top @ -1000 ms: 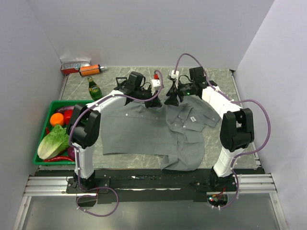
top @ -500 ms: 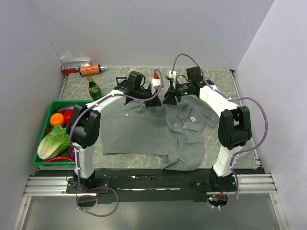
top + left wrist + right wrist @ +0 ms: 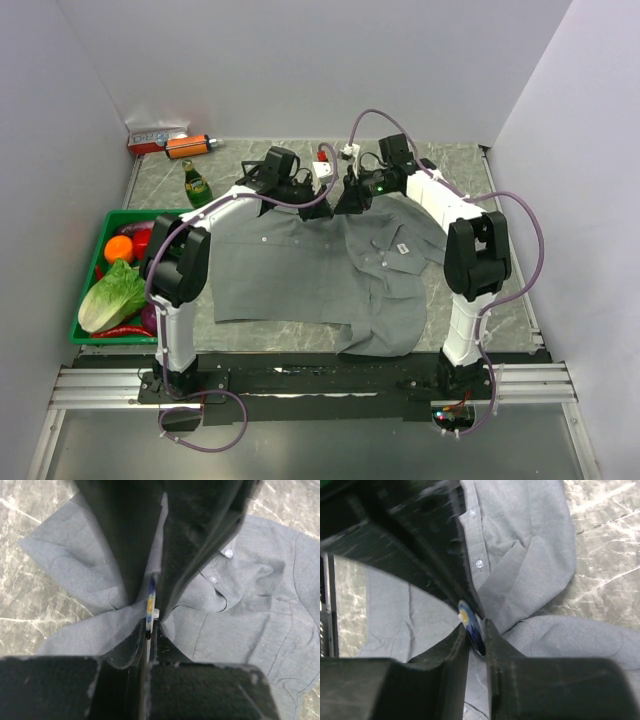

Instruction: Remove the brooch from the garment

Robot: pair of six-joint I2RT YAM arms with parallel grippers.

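Observation:
The grey garment [image 3: 300,270] lies spread on the table, its collar area bunched up at the back middle. My left gripper [image 3: 322,202] and right gripper [image 3: 347,200] meet there, tip to tip. In the left wrist view my left gripper [image 3: 149,628] is shut on the lower edge of the brooch [image 3: 149,605], seen edge-on, with grey cloth [image 3: 250,580] around it. In the right wrist view my right gripper [image 3: 476,630] is partly open around the bluish disc of the brooch [image 3: 470,622], with the shirt [image 3: 520,555] behind. The brooch is hidden in the top view.
A green crate [image 3: 92,333] of vegetables stands at the left. A green bottle [image 3: 196,185] and an orange can [image 3: 187,146] are at the back left. Small white and red parts [image 3: 325,165] sit on the grippers. The white label [image 3: 400,247] is on the shirt's right side.
My right arm has shifted left and back, bringing its gripper closer against the left one. The left arm has barely moved.

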